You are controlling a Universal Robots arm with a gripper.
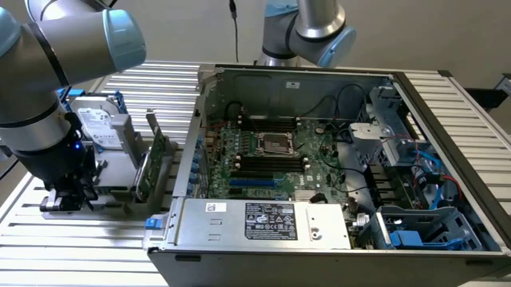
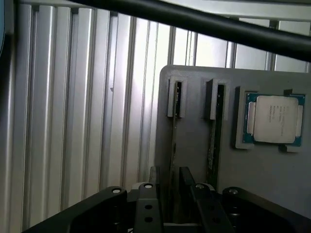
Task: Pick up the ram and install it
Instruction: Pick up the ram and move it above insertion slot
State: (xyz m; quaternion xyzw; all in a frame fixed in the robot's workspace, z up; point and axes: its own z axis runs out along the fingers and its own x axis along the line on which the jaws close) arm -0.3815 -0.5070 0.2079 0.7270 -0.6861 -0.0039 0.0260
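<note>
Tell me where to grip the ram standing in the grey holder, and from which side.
The ram stands on edge in the grey holder, an end in a slotted bracket. Probably best to come straight down from above and pinch its two flat faces mid-length, near the upper edge.

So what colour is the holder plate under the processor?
The holder plate is grey; wrist view.

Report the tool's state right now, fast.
Tool: open, gripping nothing; its fingers stand on either side of the ram, which is on edge in the grey holder.
</note>
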